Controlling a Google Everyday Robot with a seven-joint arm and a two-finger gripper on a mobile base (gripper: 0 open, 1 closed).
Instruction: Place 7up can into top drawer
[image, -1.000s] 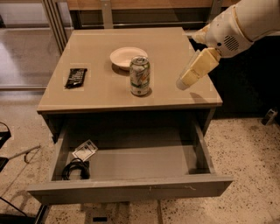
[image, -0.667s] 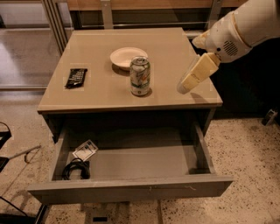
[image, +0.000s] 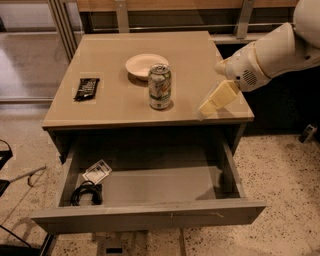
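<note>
7up can (image: 160, 86) stands upright near the centre of the frame on the beige worktop (image: 115, 110), silver top and pull-tab showing and its label lettering too blurred to read. It stands just in front of a shallow cream bowl (image: 141, 64) and covers part of the bowl's near rim; whether the two touch cannot be told. Right of the can and well clear of it, the robot's claw (image: 207, 106) hangs over the front right part of the worktop, a pale yellow wedge pointing down and to the left with nothing in its grasp. It reads as a single shape, so it cannot be told whether it is spread or closed. The white arm (image: 265, 55) behind it runs to the upper right, where the frame cuts it off. A flat black packet (image: 86, 88) lies at the left of the worktop, its print illegible. Below, the top drawer (image: 150, 216) is pulled open toward the lower edge of the frame, and the back of its grey interior is lost in shadow under the worktop. In its left end lie a small white tag (image: 97, 172) and a coil of black cable (image: 86, 193), which touches the tag's lower corner.
</note>
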